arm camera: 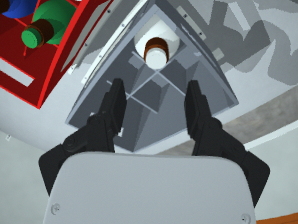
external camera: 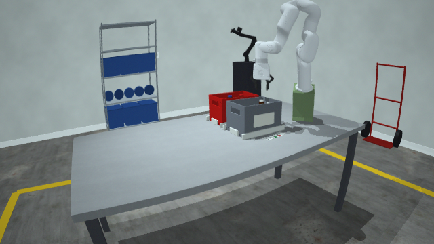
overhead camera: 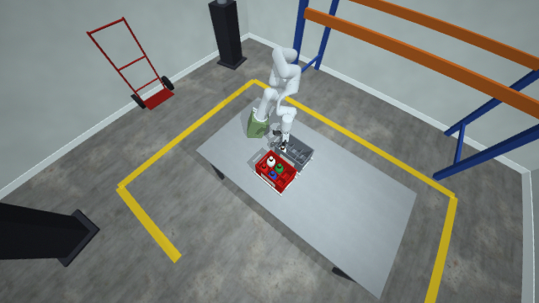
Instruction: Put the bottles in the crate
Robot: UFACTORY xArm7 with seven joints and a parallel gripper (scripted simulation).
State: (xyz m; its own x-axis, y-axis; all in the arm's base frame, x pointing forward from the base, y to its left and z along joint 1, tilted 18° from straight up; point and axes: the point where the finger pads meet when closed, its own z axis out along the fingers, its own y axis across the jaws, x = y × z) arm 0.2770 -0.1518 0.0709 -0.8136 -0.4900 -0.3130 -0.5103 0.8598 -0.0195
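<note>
Having one white bottle [overhead camera: 283,148] [external camera: 261,102] [arm camera: 156,50] in a corner of the gray crate [overhead camera: 306,162] [external camera: 237,120] [arm camera: 210,80], we hold our empty fingers [overhead camera: 284,141] spread above, with the list's other bottles, if any, left to bring from the red crate [overhead camera: 285,187] [external camera: 217,110] [arm camera: 55,82].

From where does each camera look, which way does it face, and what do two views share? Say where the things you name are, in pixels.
Top: high above, facing down on the table [overhead camera: 337,202]; the arm [overhead camera: 286,80] shows.
Exterior: beside the table [external camera: 152,152], facing across it; the arm [external camera: 286,24] shows.
Wrist: at the gripper [arm camera: 155,90], facing down into the gray crate [arm camera: 210,85]; its fingers show.
Top and wrist share the green bottle [overhead camera: 279,168] [arm camera: 55,22].
</note>
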